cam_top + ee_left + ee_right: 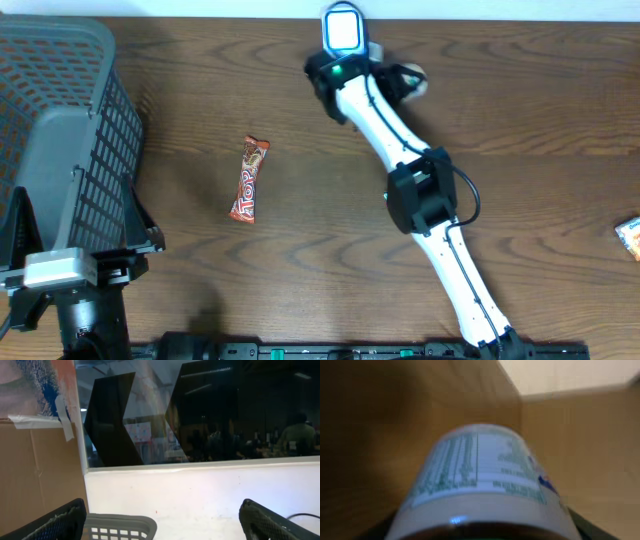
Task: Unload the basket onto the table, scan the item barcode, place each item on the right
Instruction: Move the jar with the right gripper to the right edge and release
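Jaws of my right gripper (398, 80) clamp the labelled bottle (480, 475), just right of the scanner (342, 28); my left gripper (162, 525) gapes wide, well away.

Lab (taped cardboard (35, 480), window (200, 410))

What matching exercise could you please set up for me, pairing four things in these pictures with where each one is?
Things:
1 basket
2 candy bar
3 small packet
4 bottle

Places:
A at the right edge of the table
B held by the right arm
C on the left side of the table
D on bare wood between the basket and the right arm

Pairs: 1-C, 2-D, 3-A, 4-B.
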{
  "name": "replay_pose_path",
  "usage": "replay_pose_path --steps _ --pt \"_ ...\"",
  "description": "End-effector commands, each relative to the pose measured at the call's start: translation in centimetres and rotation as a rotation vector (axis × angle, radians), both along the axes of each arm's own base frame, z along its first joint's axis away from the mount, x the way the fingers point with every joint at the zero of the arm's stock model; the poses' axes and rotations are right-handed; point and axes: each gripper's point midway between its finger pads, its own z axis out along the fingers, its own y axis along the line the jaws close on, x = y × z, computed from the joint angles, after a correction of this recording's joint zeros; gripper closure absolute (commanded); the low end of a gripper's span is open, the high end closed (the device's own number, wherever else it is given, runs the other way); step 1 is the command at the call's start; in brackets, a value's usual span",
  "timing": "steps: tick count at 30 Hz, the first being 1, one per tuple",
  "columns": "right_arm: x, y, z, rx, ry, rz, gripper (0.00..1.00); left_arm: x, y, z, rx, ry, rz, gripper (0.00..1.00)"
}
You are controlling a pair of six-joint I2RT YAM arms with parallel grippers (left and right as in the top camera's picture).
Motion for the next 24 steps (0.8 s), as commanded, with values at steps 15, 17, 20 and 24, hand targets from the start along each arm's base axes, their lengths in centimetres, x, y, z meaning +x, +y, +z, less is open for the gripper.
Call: replay_pose_path --steps 15,17,20,24 --pt "-5.5 -25.0 -3.1 0.368 -0.041 -0.749 0.72 0.1 0.0 0.5 -0.004 -0.024 -0.003 0.02" --pt "-6.8 -27.1 -3.9 0.441 -0.022 -0.824 0.72 0.1 0.0 0.5 -0.004 -0.026 -0.003 0.02" --pt "-8.7 -29.7 -5.3 0.577 0.0 -0.938 0.71 0.1 0.0 0.7 -0.005 -0.034 -0.004 0.02" --pt "-10.5 -31.4 -7.2 0.831 0.069 -1.009 0.71 0.2 0.0 0.9 -0.008 -0.039 -0.005 0.02"
